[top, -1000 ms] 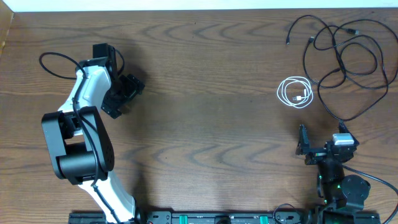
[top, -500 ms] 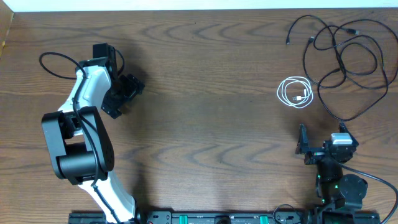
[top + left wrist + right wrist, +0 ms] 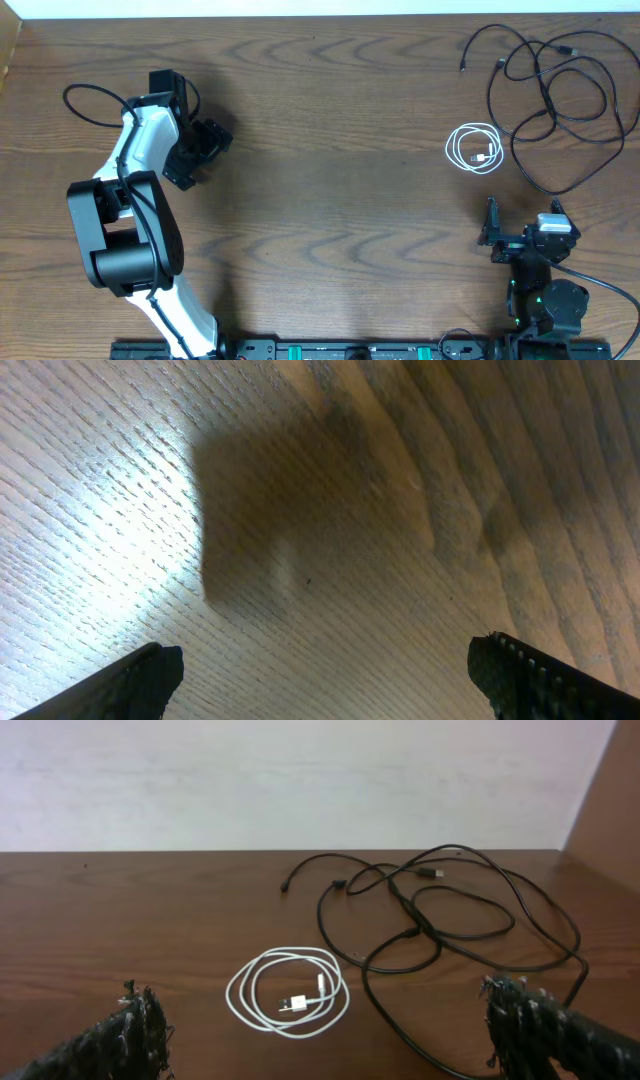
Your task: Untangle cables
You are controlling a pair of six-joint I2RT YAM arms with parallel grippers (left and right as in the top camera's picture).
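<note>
Long black cables (image 3: 547, 95) lie in a loose tangle at the table's far right corner. A shorter white cable (image 3: 484, 156) is coiled just left of and nearer than them. My right gripper (image 3: 522, 212) stands open, nearer than both and apart from them. In the right wrist view the white cable (image 3: 293, 1004) lies between and just beyond my open gripper (image 3: 325, 1032), with the black cables (image 3: 412, 915) spreading to the right behind it. My left gripper (image 3: 205, 155) is open over bare wood on the far left. The left wrist view shows that gripper (image 3: 325, 665) holding nothing.
The left arm's own black wire (image 3: 85, 100) loops out near the far left edge. A white wall (image 3: 300, 780) runs behind the table, and a wooden side panel (image 3: 610, 800) rises at the right. The arms' base rail (image 3: 330, 350) lines the near edge.
My right gripper has shifted very slightly to the right and toward the near edge. The left arm and the cables have not moved.
</note>
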